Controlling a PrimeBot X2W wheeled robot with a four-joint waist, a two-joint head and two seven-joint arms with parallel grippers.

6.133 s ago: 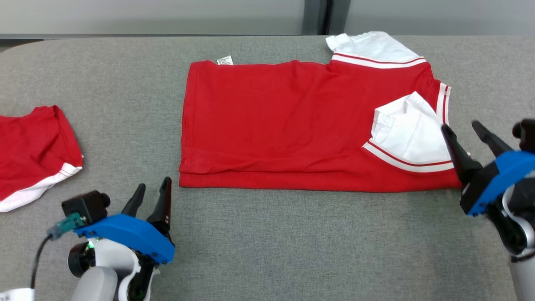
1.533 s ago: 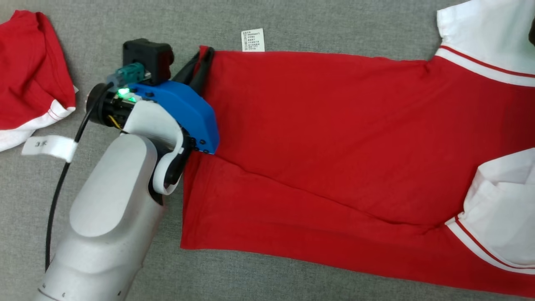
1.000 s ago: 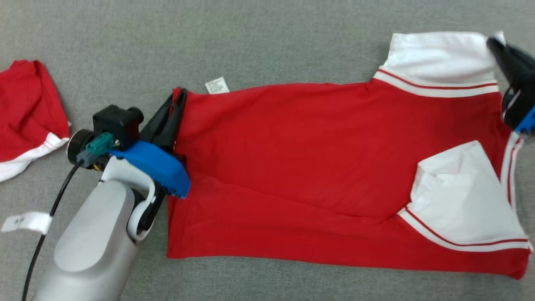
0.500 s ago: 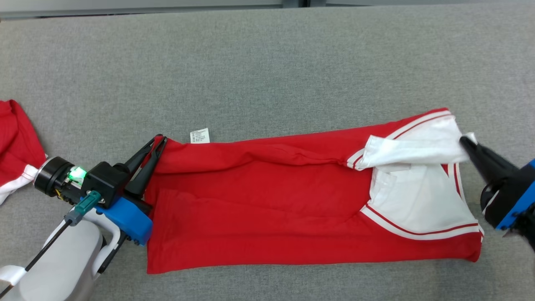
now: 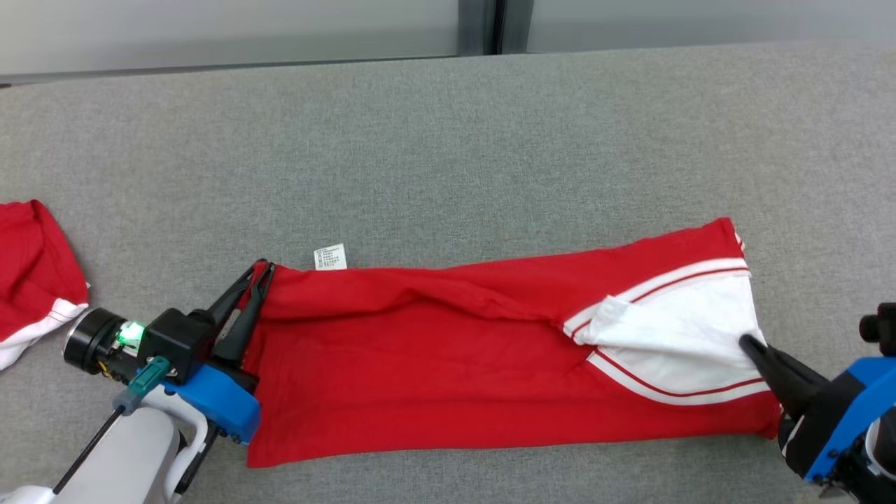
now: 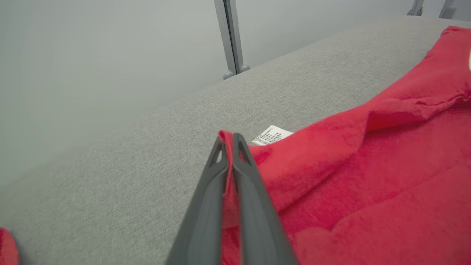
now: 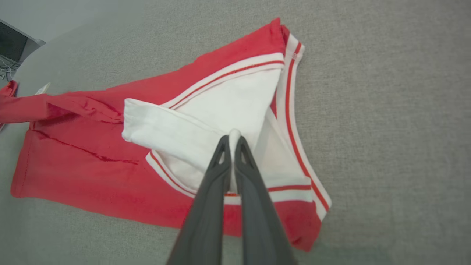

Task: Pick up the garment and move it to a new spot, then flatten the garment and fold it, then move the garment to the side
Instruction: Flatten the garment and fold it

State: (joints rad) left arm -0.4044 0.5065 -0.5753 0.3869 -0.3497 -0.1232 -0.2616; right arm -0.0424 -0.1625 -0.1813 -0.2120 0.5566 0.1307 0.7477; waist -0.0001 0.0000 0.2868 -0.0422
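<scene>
Red garment [image 5: 434, 371] stretched between two clamped grippers on the grey table [image 5: 448, 154].
The left gripper [image 5: 257, 274] pinches the red hem corner beside the white care label [image 5: 330, 257]. The right gripper [image 5: 749, 343] is closed on white sleeve fabric at the opposite end. The garment lies lengthwise across the table's near half, its far long edge rolled over, perhaps slightly raised. Another red piece [image 5: 28, 266] sits far left.

left tool [image 5: 260, 269] pinched shut at lower left, right tool [image 5: 749, 344] seemingly shut
</scene>
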